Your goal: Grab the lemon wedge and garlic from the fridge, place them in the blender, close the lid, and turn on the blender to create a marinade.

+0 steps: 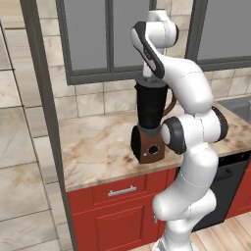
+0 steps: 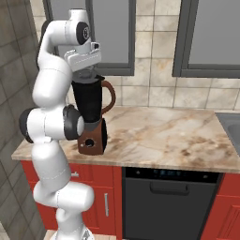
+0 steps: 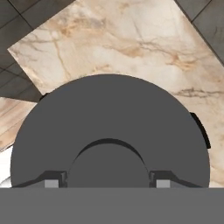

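Lid [image 3: 109, 118] atop blender [image 1: 149, 120] jar on tabletop [image 2: 164, 136]. Pincer [image 3: 107, 183] straddling lid knob [image 3: 108, 168], fingertips wide, prob gripping knob. Keep vertical, centred; press evenly till seated, then release.

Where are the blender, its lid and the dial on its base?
blender [image 2: 89, 104], right base view, on the black jar's side.
lid [image 3: 109, 109], hand view, on the flat grey disc above the knob.
dial [image 1: 153, 148], left base view, on the round knob at the base's front.
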